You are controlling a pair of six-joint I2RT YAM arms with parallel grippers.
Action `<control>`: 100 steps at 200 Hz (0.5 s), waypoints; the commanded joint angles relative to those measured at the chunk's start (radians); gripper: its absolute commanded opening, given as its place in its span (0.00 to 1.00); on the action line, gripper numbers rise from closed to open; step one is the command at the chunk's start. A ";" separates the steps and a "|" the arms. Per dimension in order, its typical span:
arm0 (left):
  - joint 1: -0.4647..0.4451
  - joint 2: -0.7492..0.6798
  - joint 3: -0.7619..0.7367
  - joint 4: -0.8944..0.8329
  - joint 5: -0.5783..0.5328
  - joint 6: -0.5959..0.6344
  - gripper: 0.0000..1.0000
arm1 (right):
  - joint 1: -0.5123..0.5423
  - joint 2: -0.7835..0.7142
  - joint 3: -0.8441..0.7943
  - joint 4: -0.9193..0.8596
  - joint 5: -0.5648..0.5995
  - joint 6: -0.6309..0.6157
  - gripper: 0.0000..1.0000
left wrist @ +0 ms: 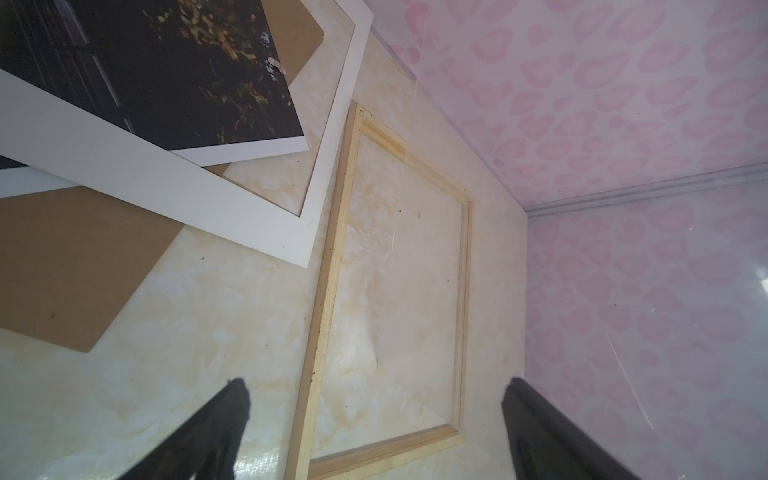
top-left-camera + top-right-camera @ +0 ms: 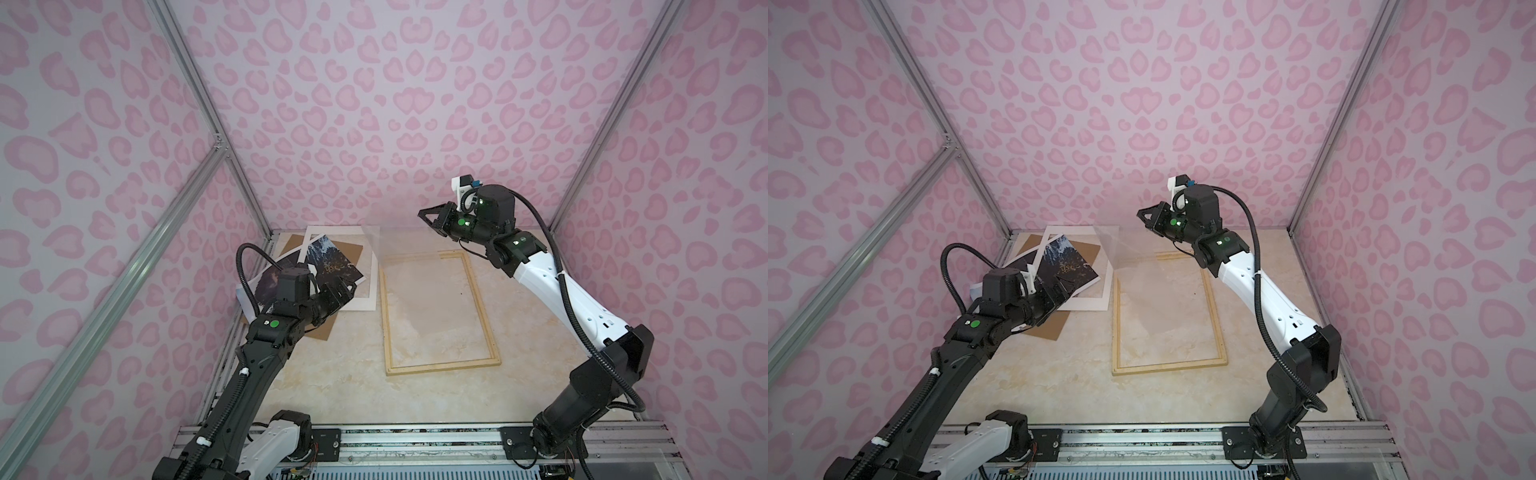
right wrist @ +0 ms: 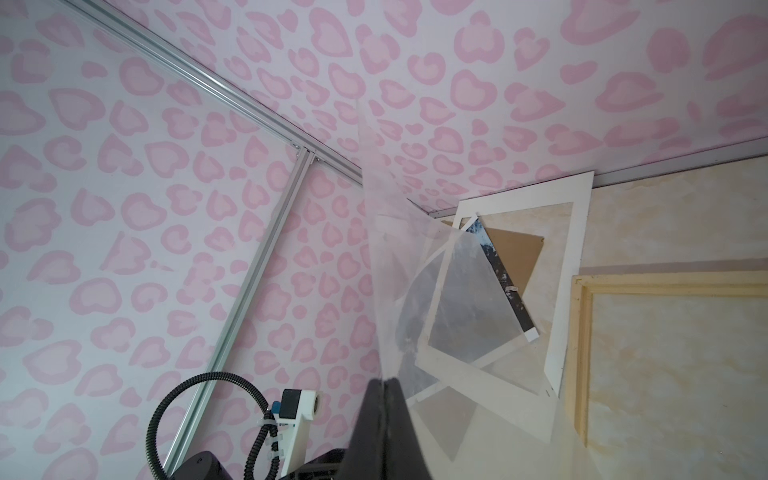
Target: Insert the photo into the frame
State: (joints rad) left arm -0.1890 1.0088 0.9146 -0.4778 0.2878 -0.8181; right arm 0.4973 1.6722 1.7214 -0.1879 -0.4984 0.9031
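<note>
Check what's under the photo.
The white mat lies across the photo, which sits on the brown board. The left arm covers the photo's near end, so what's beneath there can't be seen.

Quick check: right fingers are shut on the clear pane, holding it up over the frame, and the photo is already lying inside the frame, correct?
Not quite. The photo is not inside the frame; it lies under the white mat board beside it, as both top views show. The rest holds: right fingers shut on the clear pane, held up over the frame.
</note>
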 commanded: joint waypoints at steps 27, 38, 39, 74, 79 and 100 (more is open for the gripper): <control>0.024 -0.024 0.015 -0.025 0.005 0.027 0.98 | 0.070 0.045 0.084 0.038 0.013 0.077 0.00; 0.029 -0.032 0.016 -0.030 0.004 0.030 0.98 | 0.090 0.050 0.103 0.037 0.026 0.082 0.00; 0.030 -0.033 0.016 -0.030 0.004 0.031 0.98 | 0.091 0.051 0.104 0.037 0.027 0.083 0.00; 0.064 -0.076 0.031 -0.057 -0.008 0.040 0.98 | 0.151 0.081 0.176 0.043 0.043 0.111 0.00; 0.070 -0.084 0.036 -0.061 -0.011 0.042 0.98 | 0.162 0.089 0.194 0.039 0.046 0.113 0.00; 0.077 -0.123 0.066 -0.088 -0.043 0.059 0.98 | 0.198 0.110 0.244 0.041 0.048 0.128 0.00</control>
State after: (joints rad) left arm -0.1181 0.9215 0.9478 -0.5358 0.2840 -0.7887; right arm 0.6632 1.7603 1.9205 -0.1787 -0.4641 1.0096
